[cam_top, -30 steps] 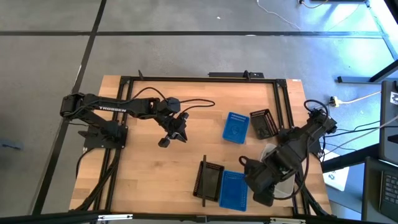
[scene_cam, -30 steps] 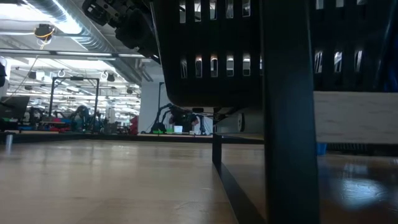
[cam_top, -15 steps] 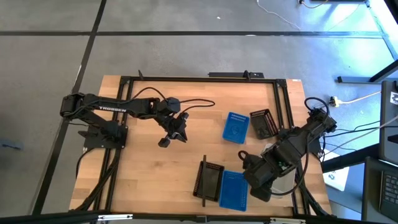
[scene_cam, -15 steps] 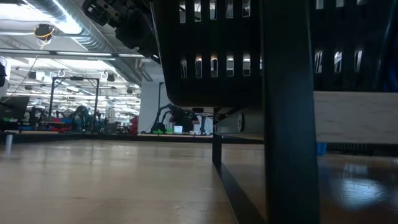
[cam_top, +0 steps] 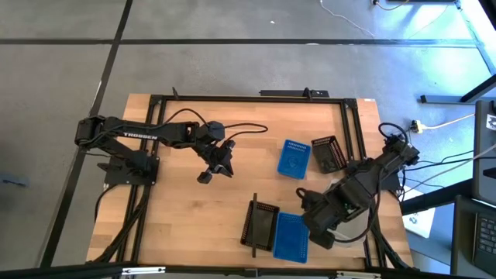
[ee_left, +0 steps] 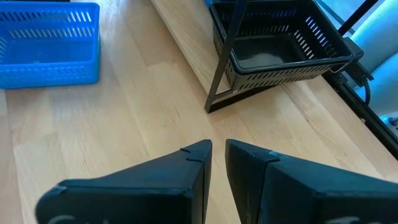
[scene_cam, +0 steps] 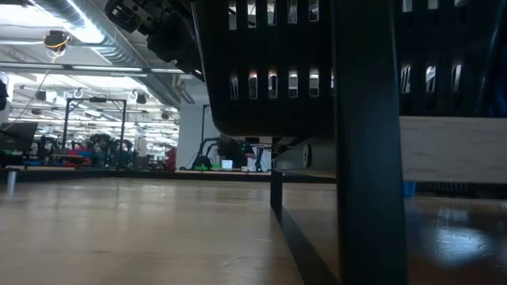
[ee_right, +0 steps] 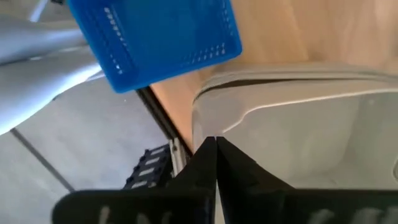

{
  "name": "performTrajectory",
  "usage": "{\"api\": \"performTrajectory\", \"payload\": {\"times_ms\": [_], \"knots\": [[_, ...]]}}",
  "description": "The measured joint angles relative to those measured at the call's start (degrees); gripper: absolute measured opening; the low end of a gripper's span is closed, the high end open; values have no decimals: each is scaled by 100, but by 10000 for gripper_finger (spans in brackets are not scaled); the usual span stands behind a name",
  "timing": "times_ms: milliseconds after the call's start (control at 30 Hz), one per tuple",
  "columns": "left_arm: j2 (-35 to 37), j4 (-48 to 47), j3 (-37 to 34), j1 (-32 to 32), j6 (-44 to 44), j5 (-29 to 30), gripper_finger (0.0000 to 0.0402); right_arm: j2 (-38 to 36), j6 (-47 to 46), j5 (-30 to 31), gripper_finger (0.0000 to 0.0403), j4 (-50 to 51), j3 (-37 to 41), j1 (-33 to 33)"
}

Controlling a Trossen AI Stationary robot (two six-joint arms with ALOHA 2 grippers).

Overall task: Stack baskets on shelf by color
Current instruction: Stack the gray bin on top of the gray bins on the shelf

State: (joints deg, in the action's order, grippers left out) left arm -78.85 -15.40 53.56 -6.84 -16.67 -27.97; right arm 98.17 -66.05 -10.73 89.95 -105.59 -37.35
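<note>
A translucent white basket point(ee_right: 298, 124) lies at the table's near right, mostly under my right arm, with a bit showing point(cam_top: 355, 229). My right gripper point(ee_right: 216, 142) stands over it, pointing down, shut at its rim. A black basket point(cam_top: 262, 223) and a blue basket point(cam_top: 290, 236) sit side by side on the shelf, next to its black upright bar point(cam_top: 253, 221). Another blue basket point(cam_top: 294, 158) and another black basket point(cam_top: 328, 153) rest on the table farther back. My left gripper point(ee_left: 218, 149) hangs mid-table above bare wood, its fingers a narrow gap apart with nothing between. My right gripper comes down from above onto the white basket's rim point(ee_right: 200, 118) near a corner, with its two fingers closed together there. The fingertips themselves hide the spot, so how much of the wall lies between them does not show. The basket rests on the table.
The table's black frame rails point(cam_top: 350, 132) run along its far and right sides. In the low view the shelved black basket point(scene_cam: 269, 71) and the upright bar point(scene_cam: 364, 142) fill the foreground. Bare wood lies between my left gripper and the shelf.
My right hand has turned a little and edged toward the table's left over the white basket, uncovering a little more of it. My left arm has kept still.
</note>
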Motion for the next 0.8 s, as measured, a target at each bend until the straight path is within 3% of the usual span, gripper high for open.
{"api": "performTrajectory", "payload": {"times_ms": [133, 367, 533, 800], "knots": [[0, 0, 0, 1, 0, 0, 39, -39, -36, -251, 2, -48, 267, 3], [0, 1, 0, 1, 4, 0, 39, -8, 12, 232, 1, -80, 287, 2], [0, 2, 0, 1, 7, 0, 39, -79, 18, -183, 0, 3, 250, 1], [0, 2, 0, 1, 11, 0, 39, -421, -868, -295, 0, -17, 243, -15]]}}
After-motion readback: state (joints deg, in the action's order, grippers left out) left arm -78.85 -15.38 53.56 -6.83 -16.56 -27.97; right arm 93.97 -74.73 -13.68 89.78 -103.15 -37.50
